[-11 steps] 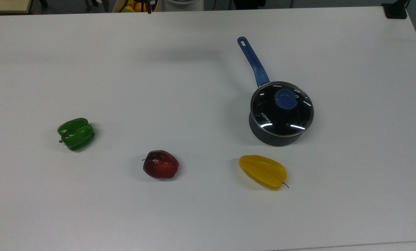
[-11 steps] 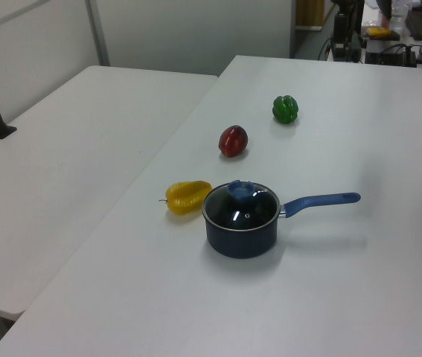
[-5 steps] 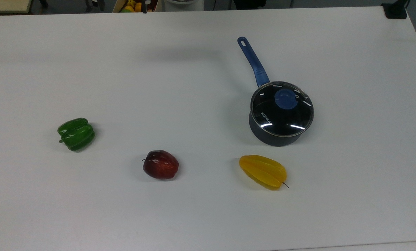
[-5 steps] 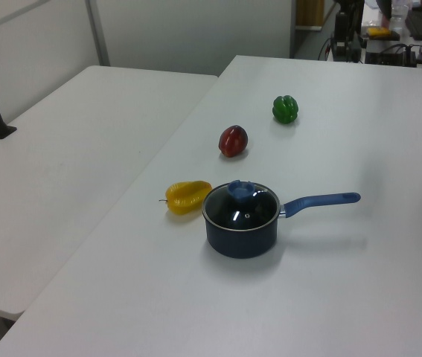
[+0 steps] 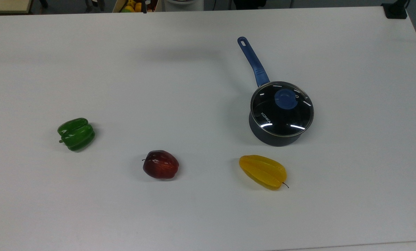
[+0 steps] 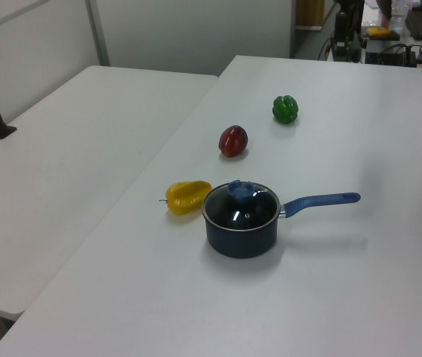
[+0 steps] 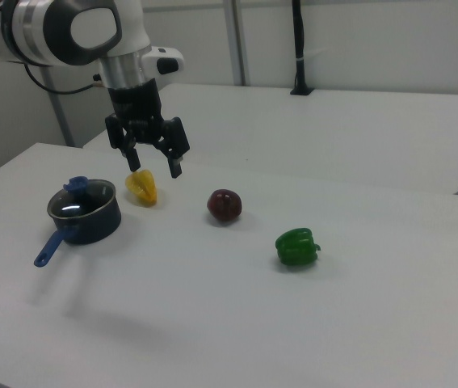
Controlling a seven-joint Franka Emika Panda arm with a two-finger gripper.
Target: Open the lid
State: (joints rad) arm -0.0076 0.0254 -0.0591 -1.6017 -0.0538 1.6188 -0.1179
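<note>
The lid (image 5: 282, 113), clear glass with a metal rim and a blue knob (image 5: 285, 98), sits flat on the dark saucepan (image 5: 275, 138), whose long blue handle (image 5: 252, 62) points toward the top view's upper edge. The left view has the lid (image 6: 244, 214) on the pan (image 6: 240, 238) near the table's middle. In the right view the lid (image 7: 83, 202) rests on the pan at the left. My gripper (image 7: 153, 164) hangs open in the air, well above the table and to the right view's right of the pan, holding nothing.
A yellow starfruit (image 5: 263, 171) lies just in front of the pan in the top view. A red apple (image 5: 160, 164) and a green pepper (image 5: 76, 134) lie further toward the top view's left. A second white table (image 6: 62, 163) adjoins at the left view's left.
</note>
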